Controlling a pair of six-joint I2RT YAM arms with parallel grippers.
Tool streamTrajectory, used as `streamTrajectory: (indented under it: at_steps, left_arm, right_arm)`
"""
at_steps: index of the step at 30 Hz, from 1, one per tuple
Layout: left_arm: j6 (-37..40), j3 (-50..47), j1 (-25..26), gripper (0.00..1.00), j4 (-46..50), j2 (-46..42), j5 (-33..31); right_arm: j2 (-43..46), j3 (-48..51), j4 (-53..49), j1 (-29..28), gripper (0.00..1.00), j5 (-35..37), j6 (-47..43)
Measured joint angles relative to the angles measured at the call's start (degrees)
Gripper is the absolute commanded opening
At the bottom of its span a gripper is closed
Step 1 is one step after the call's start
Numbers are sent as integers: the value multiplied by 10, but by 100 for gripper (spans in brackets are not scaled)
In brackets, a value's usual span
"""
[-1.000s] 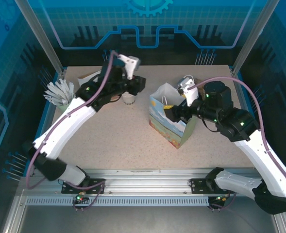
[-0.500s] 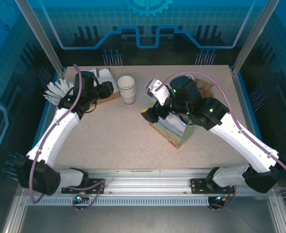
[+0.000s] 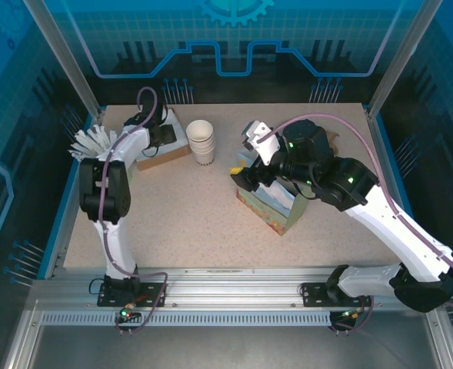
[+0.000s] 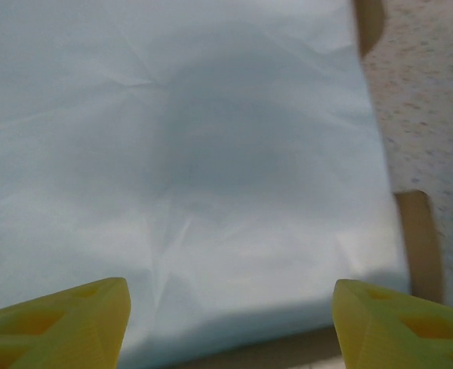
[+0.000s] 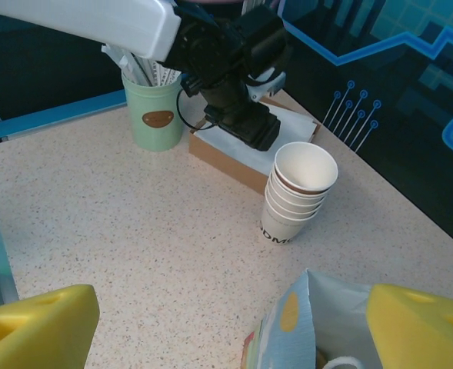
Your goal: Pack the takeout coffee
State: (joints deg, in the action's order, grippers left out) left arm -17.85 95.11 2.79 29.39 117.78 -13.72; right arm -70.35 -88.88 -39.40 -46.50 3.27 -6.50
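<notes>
The takeout coffee with its black lid is hidden or out of view. My left gripper [image 3: 162, 133] hangs open low over the white paper [image 4: 195, 154] lining a flat cardboard box [image 3: 161, 156] at the back left, its yellow fingertips [image 4: 64, 323] wide apart with nothing between them. In the right wrist view that gripper [image 5: 241, 123] is the black block above the box [image 5: 234, 159]. My right gripper [image 3: 243, 175] stands open at the left rim of the open patterned paper bag [image 3: 276, 209], over the bag's mouth [image 5: 349, 323]; it holds nothing [image 5: 230, 338].
A stack of lidless white paper cups [image 3: 201, 141] [image 5: 299, 192] stands between the box and the bag. A green cup of stir sticks [image 3: 95, 148] [image 5: 155, 115] sits at the far left. Bare tabletop [image 3: 188, 223] lies in front of both.
My left arm has swung from above the cup stack back left over the box. My right gripper has moved from over the bag's middle to its left rim.
</notes>
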Motion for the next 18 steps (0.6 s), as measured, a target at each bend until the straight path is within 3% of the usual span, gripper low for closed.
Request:
streamTrajectory:
  at_steps: [10,18]
  left_arm:
    - [31,143,-17,76,60,147,-2]
    - [45,179,-19,67,87,170,0]
  right_arm:
    - [1,1,-5,0,91,10,-2]
    - [1,1,-6,0,91,11,-2]
